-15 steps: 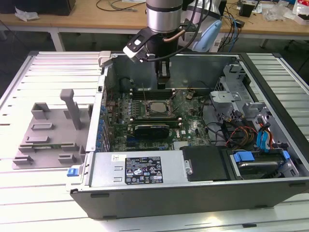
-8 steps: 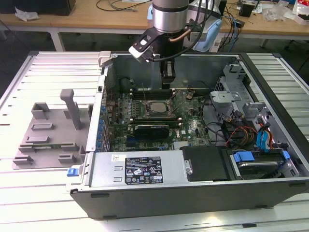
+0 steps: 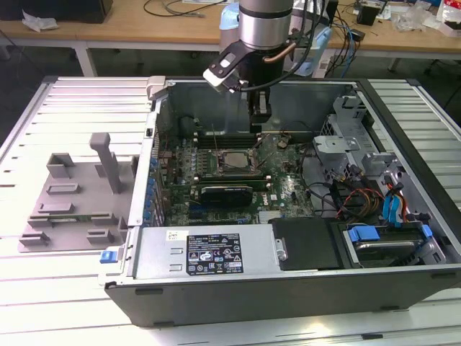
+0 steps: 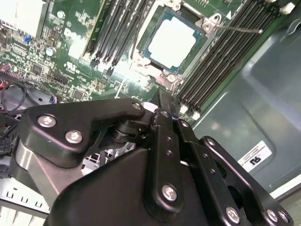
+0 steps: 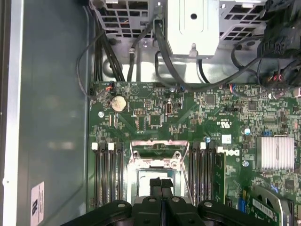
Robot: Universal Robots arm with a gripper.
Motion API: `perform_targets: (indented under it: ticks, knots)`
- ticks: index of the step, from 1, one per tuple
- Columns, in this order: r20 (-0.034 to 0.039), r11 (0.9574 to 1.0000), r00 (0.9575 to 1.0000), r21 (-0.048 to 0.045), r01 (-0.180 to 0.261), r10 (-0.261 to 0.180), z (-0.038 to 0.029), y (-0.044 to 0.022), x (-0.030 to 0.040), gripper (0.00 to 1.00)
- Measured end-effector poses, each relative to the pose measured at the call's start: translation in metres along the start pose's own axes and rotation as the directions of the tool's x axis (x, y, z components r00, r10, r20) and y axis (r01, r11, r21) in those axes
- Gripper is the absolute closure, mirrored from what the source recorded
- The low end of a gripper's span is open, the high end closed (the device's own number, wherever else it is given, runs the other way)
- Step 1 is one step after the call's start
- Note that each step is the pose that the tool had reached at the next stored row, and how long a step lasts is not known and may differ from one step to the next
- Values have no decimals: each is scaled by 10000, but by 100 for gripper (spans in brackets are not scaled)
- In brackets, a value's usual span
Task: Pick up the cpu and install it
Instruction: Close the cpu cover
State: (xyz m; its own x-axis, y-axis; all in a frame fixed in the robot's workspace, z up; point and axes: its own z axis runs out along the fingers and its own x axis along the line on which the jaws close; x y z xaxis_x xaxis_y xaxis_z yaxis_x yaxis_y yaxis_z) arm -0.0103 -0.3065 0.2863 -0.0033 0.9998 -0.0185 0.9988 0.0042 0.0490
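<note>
Pincer (image 5: pixel 161 187): black, two-fingered, tips pressed together as far as the first wrist view tells, nothing pinched between them. Hanging tips-down inside the open dark grey metal computer case (image 3: pixel 302 292), above the green motherboard (image 5: pixel 197 117).

Right beneath the tips: small flat square cpu with a silvery-grey metal top (image 4: pixel 171 42), lying flat in the dark rectangular socket (image 3: pixel 207 166). Seemingly apart from the tips in the second wrist view, though light contact not ruled out. Task's thing thus already in its seat, not in the grip.

Just beyond the chip: silvery hinged clamp plate (image 5: pixel 157 142), apparently raised open. Beside it: thin bare wire retention lever (image 4: pixel 240 29), seemingly unlatched.

Flanking the pincer on either side: rows of long black memory slots (image 5: pixel 106 176).

Farther out, well apart from the pincer: grey plastic tray with upright blocks (image 3: pixel 72 209), resting on the white slatted counter (image 3: pixel 57 310) outside the case.

Likely troubles from here:
- Bent socket pins, if pushed down on while seated slightly askew or off its key notches; too fine to judge from these views.
- Scratched or shifted chip, from shut tips dragging sideways across the metal top.
- Snagged lever or clamp plate, given so little room around the tips.
- Chip loose in its seat, for want of a closed plate and latched lever.
</note>
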Motion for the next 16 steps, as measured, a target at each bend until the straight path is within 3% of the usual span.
perform_targets:
  ticks: [9, 13, 16]
  knots:
    - [0, 10000, 10000, 0, 0, 0, 18, 360, -1, 89]
    - [1, 10000, 10000, 1, 2, -2, 18, 373, -1, 89]
    - [0, 10000, 10000, 25, 3, -3, 21, 424, -1, 89]
